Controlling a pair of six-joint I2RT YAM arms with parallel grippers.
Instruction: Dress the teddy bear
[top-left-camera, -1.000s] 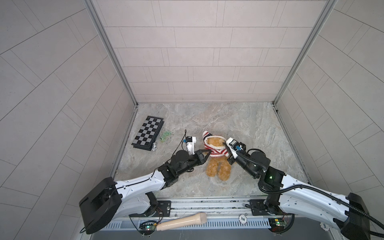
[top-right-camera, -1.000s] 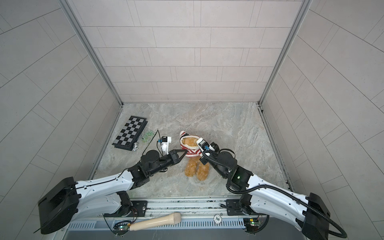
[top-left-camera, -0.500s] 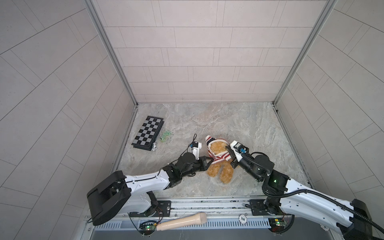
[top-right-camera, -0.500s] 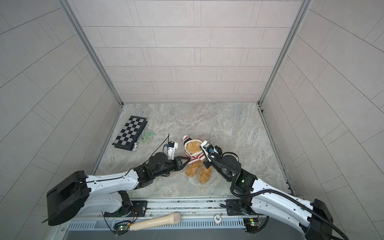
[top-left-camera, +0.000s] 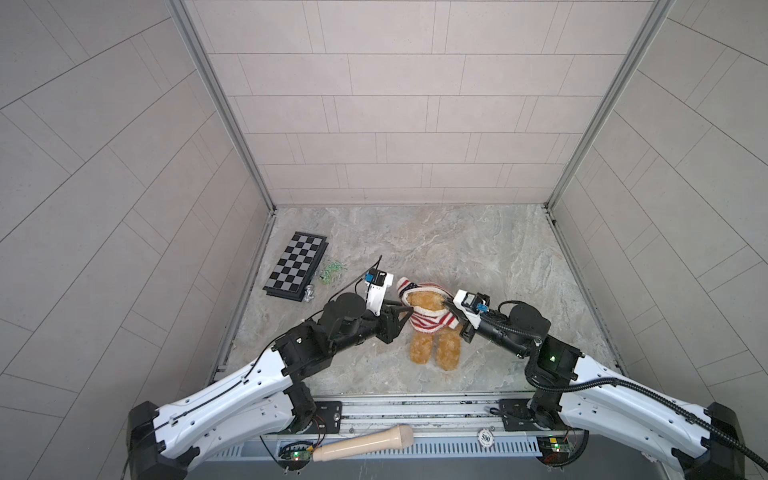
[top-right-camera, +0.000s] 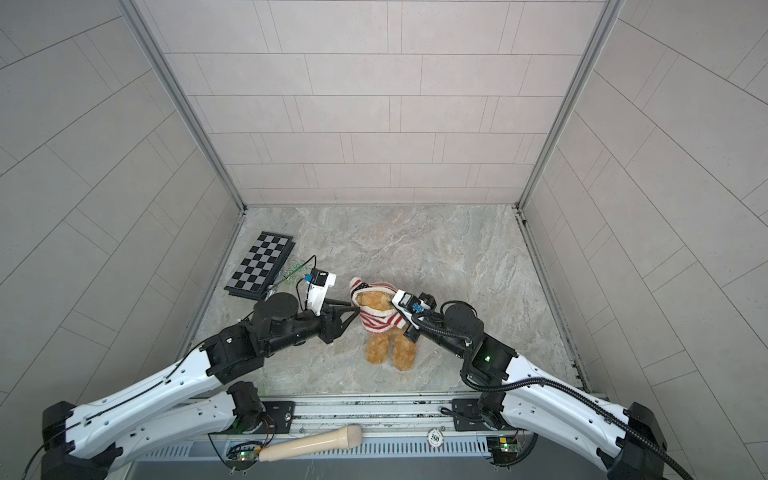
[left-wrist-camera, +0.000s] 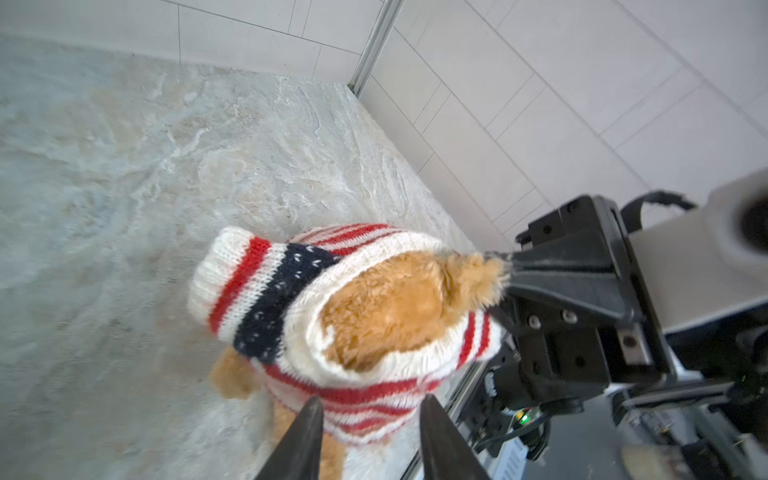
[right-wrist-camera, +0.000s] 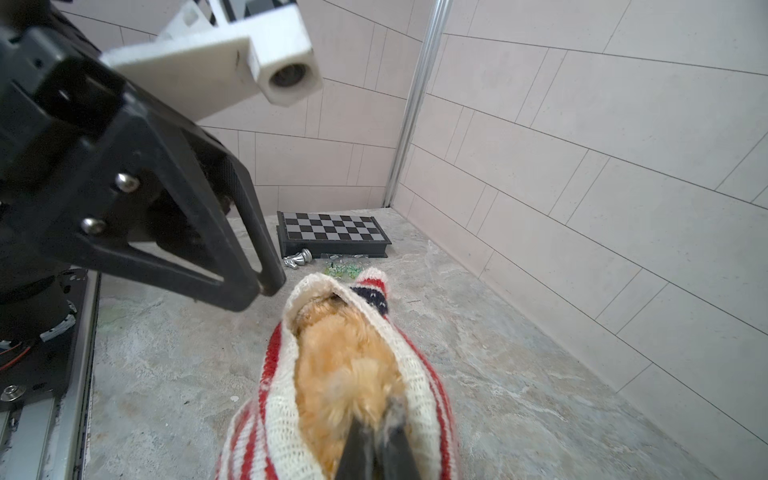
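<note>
Although a red-and-white striped sweater (top-left-camera: 432, 325) covers its trunk and rings its head, the teddy bear (top-left-camera: 434, 351) shows bare legs, which point to 6 o'clock in both top views; its head points to 12 o'clock. Location: on the marbled floor (top-left-camera: 478, 249), slightly toward 6 o'clock of centre. One sleeve with a navy band sticks out at the bear's 11 o'clock. Left gripper (left-wrist-camera: 372, 399): at the bear's 9 o'clock, fingers (left-wrist-camera: 309, 432) spread apart and released, tips just beside the sweater's striped side, nothing clamped between them. Right gripper (right-wrist-camera: 376, 417): at the bear's 3 o'clock, fingers clenched tight on a tuft of golden fur on the bear's head. Chessboard (top-left-camera: 297, 266): flat at the bear's 10 o'clock, well apart from it, near the wall. A silver chess piece (top-left-camera: 308, 293) lies just beside the board's near edge; green beads (top-left-camera: 330, 272) lie beside the board as well.
</note>
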